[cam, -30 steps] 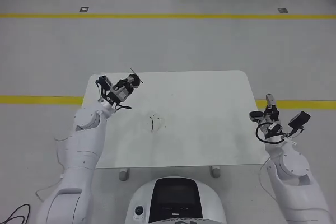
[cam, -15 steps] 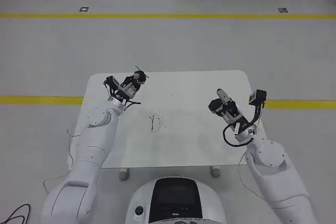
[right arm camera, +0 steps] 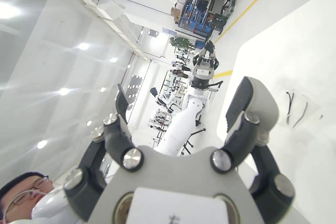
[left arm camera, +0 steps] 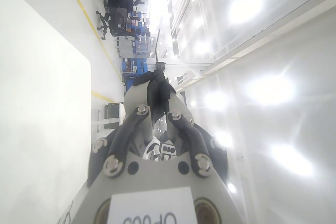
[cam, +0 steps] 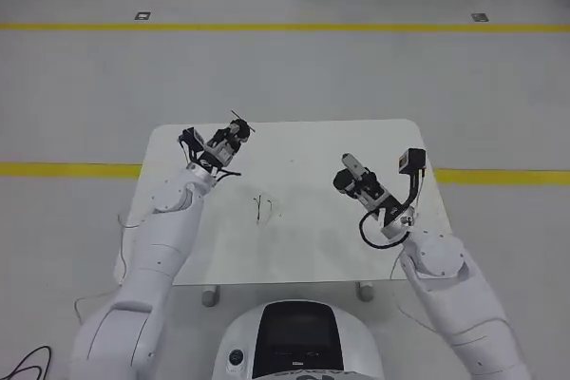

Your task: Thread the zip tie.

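A black zip tie is pinched in my left gripper, which is held above the table's far left corner. In the left wrist view the fingers are shut on the tie, whose square head and thin tail stick out past the fingertips. My right gripper hangs over the right half of the table, fingers wide open with nothing between them. It faces the left gripper across the table.
The white table has rounded corners. Two loose zip ties lie near its middle, a dark one and a grey one, between the two arms. A yellow floor line runs beside the table.
My right arm has swung in from beyond the table's right edge to above its right half. The left gripper with the tie has shifted slightly to the right.
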Motion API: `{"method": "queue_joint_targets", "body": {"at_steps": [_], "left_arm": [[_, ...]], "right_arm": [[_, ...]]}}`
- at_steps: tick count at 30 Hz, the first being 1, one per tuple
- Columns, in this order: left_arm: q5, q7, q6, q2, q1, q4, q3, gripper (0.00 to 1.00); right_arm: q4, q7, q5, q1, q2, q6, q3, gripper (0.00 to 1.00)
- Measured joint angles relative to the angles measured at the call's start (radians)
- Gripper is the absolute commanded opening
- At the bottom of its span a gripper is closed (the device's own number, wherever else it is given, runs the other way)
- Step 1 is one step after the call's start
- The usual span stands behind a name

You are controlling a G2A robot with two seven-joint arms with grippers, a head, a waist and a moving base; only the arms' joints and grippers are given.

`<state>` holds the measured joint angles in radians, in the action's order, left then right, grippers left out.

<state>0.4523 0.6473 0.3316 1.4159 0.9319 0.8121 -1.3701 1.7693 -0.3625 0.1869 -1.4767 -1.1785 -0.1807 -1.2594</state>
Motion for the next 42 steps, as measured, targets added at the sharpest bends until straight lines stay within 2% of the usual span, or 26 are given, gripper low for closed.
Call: {"method": "queue_joint_targets", "body": {"at_steps": [3,8,14,16,18,23,32,35,42], "left_arm": [[0.007,0.002,-0.014,-0.005,0.036,0.047,0.0,0.0],[0.037,0.034,-0.043,-0.019,0.132,0.161,-0.015,0.0],[0.045,-0.014,-0.088,-0.032,0.269,0.336,-0.031,0.0],[0.042,-0.028,-0.105,-0.036,0.308,0.383,-0.03,0.0],[0.037,-0.04,-0.114,-0.038,0.331,0.411,-0.026,0.0],[0.013,-0.064,-0.127,-0.041,0.359,0.451,-0.007,0.0],[0.015,-0.065,-0.126,-0.041,0.36,0.453,-0.006,0.0],[0.069,-0.083,-0.148,-0.038,0.373,0.465,0.003,0.0],[0.138,-0.06,-0.177,-0.044,0.415,0.501,0.0,0.0]], "right_arm": [[-0.022,-0.022,-0.027,0.013,-0.001,0.0,0.015,1.0],[-0.097,-0.067,-0.073,0.068,-0.009,-0.025,0.071,1.0],[-0.179,-0.065,-0.086,0.144,-0.032,-0.052,0.17,1.0],[-0.196,-0.063,-0.089,0.163,-0.04,-0.056,0.204,1.0],[-0.209,-0.059,-0.091,0.175,-0.047,-0.057,0.231,1.0],[-0.226,-0.044,-0.079,0.192,-0.058,-0.061,0.264,1.0],[-0.22,-0.04,-0.078,0.189,-0.058,-0.062,0.263,1.0],[-0.213,-0.025,-0.082,0.185,-0.061,-0.089,0.264,1.0],[-0.318,-0.052,-0.071,0.273,-0.09,-0.1,0.34,1.0]]}}
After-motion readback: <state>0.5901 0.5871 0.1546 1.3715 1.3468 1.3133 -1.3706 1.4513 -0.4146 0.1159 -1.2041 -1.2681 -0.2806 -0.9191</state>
